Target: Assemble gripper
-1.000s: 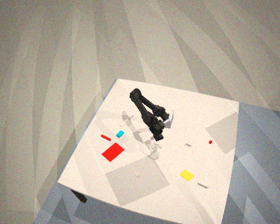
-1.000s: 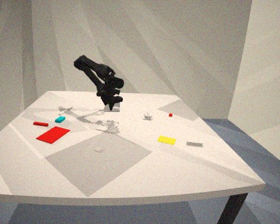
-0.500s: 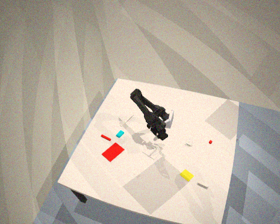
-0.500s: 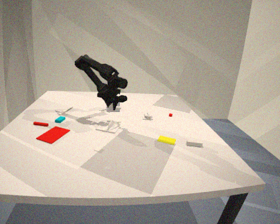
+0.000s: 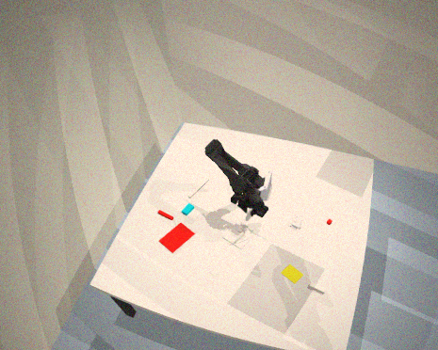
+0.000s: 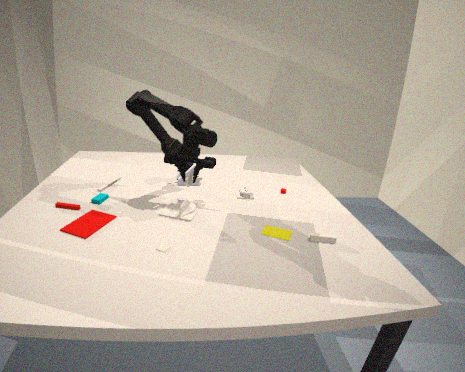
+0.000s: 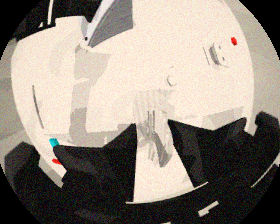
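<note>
My gripper (image 5: 250, 215) (image 6: 189, 181) (image 7: 150, 125) is shut on a pale jaw (image 7: 153, 132), whose ridged end shows between the fingertips in the wrist view. It is held above the table, behind the gripper base in the exterior view. The white gripper base (image 6: 172, 215) lies flat on the table and is washed out in the top view. A pale curved part (image 6: 185, 206) is on the base, probably the other jaw; its seating on a pin cannot be told. The pins and any meshing of teeth are too faint to see. I cannot tell which pale piece is the housing plate.
A grey-white panel (image 5: 267, 186) (image 7: 113, 25) stands beside the arm. A small white part (image 6: 245, 194) (image 7: 217, 55) and a red cube (image 5: 329, 221) (image 6: 283, 191) lie right. A cyan block (image 6: 100, 199), red bar (image 6: 67, 205), red sheet (image 6: 89, 224), yellow plate (image 6: 277, 233) and grey bar (image 6: 322, 239) lie around.
</note>
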Robot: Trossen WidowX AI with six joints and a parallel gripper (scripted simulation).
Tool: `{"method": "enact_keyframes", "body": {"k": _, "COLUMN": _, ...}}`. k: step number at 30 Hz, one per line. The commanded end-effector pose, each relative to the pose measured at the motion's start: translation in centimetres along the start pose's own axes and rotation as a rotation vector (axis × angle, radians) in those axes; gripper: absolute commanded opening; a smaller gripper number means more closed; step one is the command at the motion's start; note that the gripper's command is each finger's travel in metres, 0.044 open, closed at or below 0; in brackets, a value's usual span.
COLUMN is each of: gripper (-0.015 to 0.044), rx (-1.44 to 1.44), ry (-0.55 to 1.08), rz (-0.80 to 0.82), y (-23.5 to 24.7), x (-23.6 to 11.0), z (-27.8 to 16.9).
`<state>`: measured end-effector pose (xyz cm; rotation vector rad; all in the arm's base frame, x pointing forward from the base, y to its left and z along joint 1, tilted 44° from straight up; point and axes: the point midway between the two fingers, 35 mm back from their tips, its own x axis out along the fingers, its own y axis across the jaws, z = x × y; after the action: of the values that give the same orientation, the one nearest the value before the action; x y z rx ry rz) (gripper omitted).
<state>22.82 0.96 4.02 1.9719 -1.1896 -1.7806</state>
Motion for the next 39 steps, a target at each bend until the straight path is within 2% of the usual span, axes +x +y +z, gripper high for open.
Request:
{"method": "enact_keyframes", "body": {"k": 1, "gripper": 0.0134, "rx": -0.042, "ry": -0.001, "rz": -0.003, "y": -0.3, "x": 0.0, "z": 0.2}}
{"method": "enact_keyframes", "body": {"k": 27, "gripper": 0.0134, "rx": -0.058, "ry": -0.001, "rz": -0.003, "y": -0.3, "x": 0.0, "z": 0.1}}
{"method": "enact_keyframes", "body": {"k": 39, "gripper": 0.0134, "rx": -0.059, "ry": -0.001, "rz": -0.01, "y": 0.4, "x": -0.3, "z": -3.2}}
